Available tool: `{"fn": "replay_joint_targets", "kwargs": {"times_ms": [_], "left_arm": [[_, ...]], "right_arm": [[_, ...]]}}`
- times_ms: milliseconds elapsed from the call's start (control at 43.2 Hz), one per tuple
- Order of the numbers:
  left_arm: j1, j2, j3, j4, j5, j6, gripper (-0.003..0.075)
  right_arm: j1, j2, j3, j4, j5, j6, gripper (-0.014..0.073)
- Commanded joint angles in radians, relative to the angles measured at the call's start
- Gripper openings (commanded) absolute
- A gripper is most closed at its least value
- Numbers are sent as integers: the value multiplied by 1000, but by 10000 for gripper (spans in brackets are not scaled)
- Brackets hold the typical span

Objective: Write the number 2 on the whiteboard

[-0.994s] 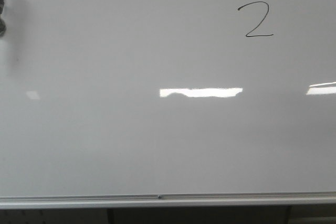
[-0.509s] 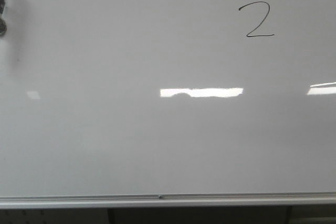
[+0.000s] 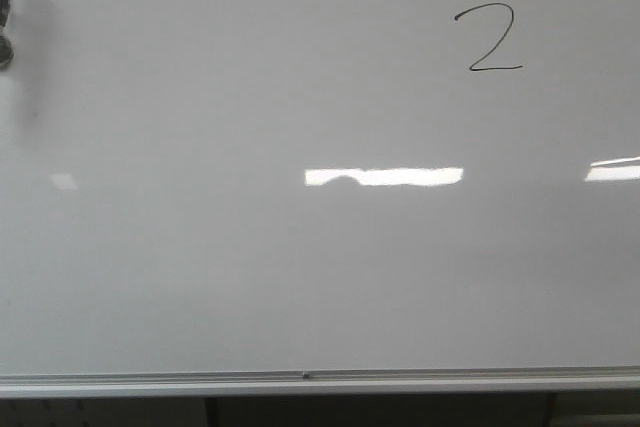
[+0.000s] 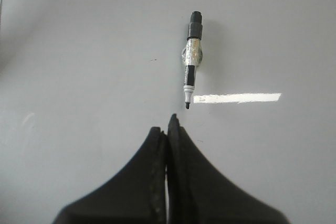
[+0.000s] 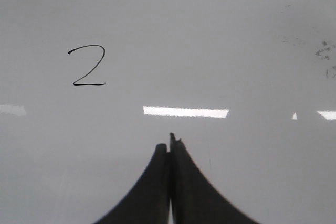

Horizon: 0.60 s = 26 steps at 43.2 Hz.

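Ink is down: the number 2 [image 3: 488, 37] sits finished on the whiteboard [image 3: 250, 277], ahead of the right end effector [image 5: 170, 142] and off to one side of it. We read the writing as done. The marker [image 4: 191, 59] lies uncapped on the board just beyond the left end effector [image 4: 168, 124], tip toward it, apparently laid aside there. Both end effectors are pressed closed, empty, clear of the digit.
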State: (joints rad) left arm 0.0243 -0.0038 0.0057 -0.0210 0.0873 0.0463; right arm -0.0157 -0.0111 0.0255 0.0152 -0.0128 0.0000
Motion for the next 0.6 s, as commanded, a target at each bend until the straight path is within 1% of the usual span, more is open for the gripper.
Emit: {"fn": "replay_joint_targets", "kwargs": {"times_ms": [0,162,578], "left_arm": [[-7,-26,33,-1,-87,0,-20],[-7,-26,33,-1,-87,0,-20],[-7,-26,33,-1,-87,0,-20]], "right_arm": [[3,-19,-3,-5,-73,-16,-66],[42,-19,-3,-15,-73,-16,-66],[37,-19,-3,-15,-73,-16,-66]]}}
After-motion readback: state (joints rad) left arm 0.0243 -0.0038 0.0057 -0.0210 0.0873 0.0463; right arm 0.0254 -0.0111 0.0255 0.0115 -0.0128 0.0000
